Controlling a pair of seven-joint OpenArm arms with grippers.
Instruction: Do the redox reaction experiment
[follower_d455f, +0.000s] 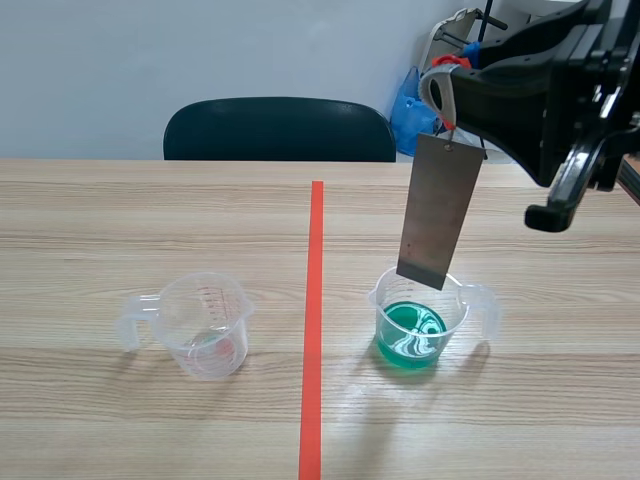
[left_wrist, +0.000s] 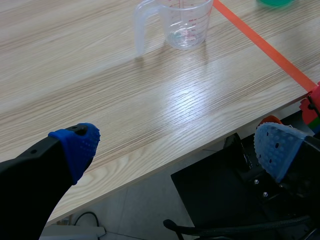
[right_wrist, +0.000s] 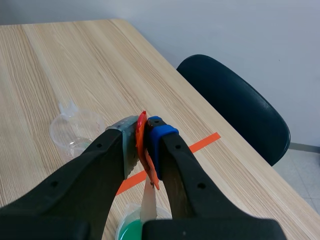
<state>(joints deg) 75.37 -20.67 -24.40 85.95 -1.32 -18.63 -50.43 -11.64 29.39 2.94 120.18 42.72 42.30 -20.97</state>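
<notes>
Working on a wooden worktop (follower_d455f: 150, 220), dark chair (follower_d455f: 280, 128) behind its far edge. Looks like the dip step: right arm (follower_d455f: 540, 90) raised over the worktop's right half and dangling a metal strip (follower_d455f: 438, 210), near upright, slightly tilted. Puts the strip's lower edge above the mouth of the green-liquid beaker (follower_d455f: 425, 320), seemingly toward its far rim; not in the liquid, and can't tell whether it is touching the rim. Sits that beaker right of the red tape line (follower_d455f: 315, 300), nearer the near edge than the far one, well in from the right edge, with open wood all round. Has the empty beaker (follower_d455f: 205, 325) left of the tape, well apart and out of the path. Probably calls next for centring over the mouth, then a slow straight drop until wetted. Needs care with swing, given the loose hang; could tip the light beaker by catching its rim or its handle on the right-edge side. Shows the left gripper (left_wrist: 175, 145) low, out past the near edge, fingers spread wide on nothing, away from both beakers. Shows the right gripper (right_wrist: 142, 135) clenched on a red tab (right_wrist: 143, 150), strip hanging below that.
</notes>
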